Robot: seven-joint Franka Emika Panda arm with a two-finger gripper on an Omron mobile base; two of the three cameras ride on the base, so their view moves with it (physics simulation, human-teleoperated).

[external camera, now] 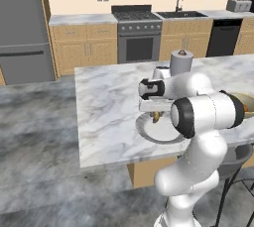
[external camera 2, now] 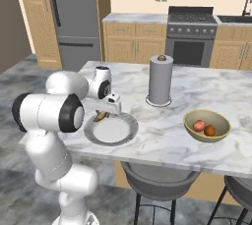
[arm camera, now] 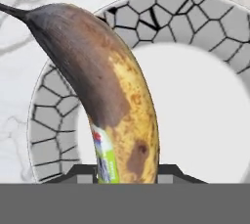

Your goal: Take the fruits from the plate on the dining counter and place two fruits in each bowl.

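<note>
Banana [arm camera: 117, 105], brown at the stem end and spotted yellow lower down, with a green sticker near its base, stands clamped between the gripper's [arm camera: 128, 171] two dark fingertips [arm camera: 80, 171] above the plate [arm camera: 58, 115], whether it touches the plate cannot be told. From the hand, the plate's rim shows a cracked grey pattern around a plain white centre. From the right base camera the banana [external camera 2: 101, 116] is a small yellow-brown shape under the gripper [external camera 2: 104, 113] at the far left edge of the plate [external camera 2: 118, 133], which lies near the left end of the marble table [external camera 2: 167, 121]. From the left base camera the banana [external camera: 156, 117] peeks out beneath the hand over the plate [external camera: 149, 132]. Well to the right on the table sits a tan bowl [external camera 2: 207, 125] holding a red fruit [external camera 2: 199, 125] and an orange fruit [external camera 2: 210, 130]. A paper towel roll [external camera 2: 160, 80] stands upright behind, between plate and bowl.
</note>
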